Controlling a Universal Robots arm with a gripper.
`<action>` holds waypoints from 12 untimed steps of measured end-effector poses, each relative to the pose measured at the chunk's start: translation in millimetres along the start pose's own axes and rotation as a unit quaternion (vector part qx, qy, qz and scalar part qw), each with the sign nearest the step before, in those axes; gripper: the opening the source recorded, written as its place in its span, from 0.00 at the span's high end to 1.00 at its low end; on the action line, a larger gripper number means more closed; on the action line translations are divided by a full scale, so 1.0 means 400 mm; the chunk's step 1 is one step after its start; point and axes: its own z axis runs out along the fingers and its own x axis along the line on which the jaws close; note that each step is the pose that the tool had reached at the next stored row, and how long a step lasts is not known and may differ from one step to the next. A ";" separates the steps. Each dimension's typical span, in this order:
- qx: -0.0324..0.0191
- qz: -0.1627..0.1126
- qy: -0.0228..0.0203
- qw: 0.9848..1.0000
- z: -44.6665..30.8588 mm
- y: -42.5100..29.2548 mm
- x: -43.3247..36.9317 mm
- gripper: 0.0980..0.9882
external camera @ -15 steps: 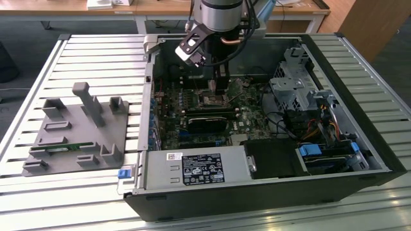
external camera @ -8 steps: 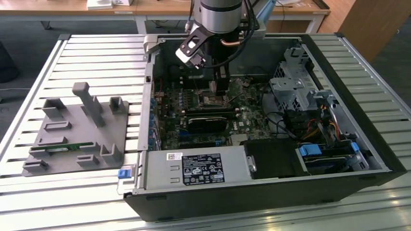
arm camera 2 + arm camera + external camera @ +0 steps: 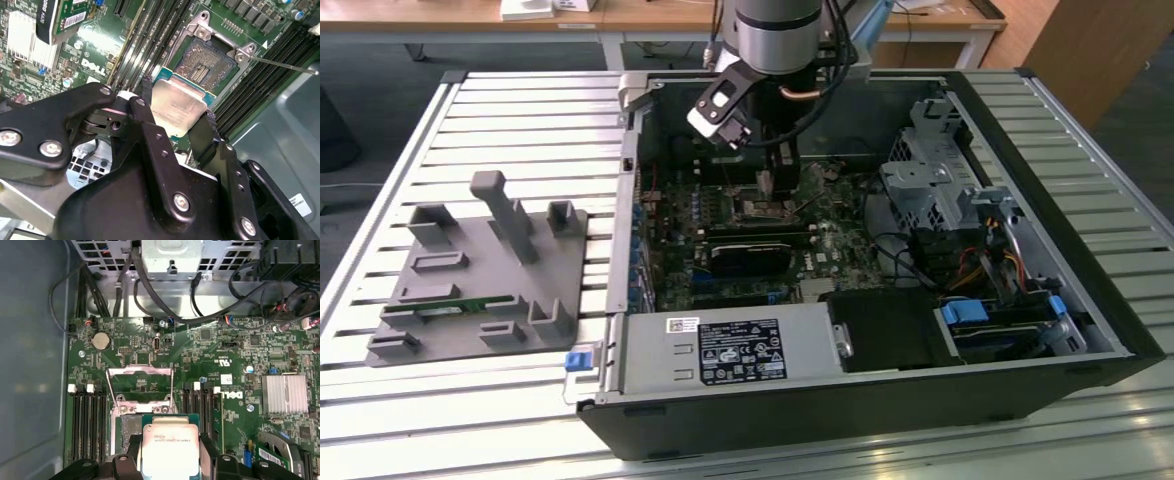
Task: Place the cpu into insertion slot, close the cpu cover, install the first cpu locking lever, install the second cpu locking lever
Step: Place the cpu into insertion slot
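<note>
Lab workshop: open computer case [image 3: 854, 400] on slatted bench [image 3: 520, 110] (desks [image 3: 667, 15] behind).

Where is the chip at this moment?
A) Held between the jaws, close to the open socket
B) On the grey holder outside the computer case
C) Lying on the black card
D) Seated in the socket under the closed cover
A: in both wrist views the chip sits clamped between the black jaws, beside the socket, whose contact field is uncovered, and the cover is flipped open.
</note>
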 end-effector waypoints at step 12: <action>-0.005 -0.010 0.001 1.000 0.015 -0.011 0.004 0.50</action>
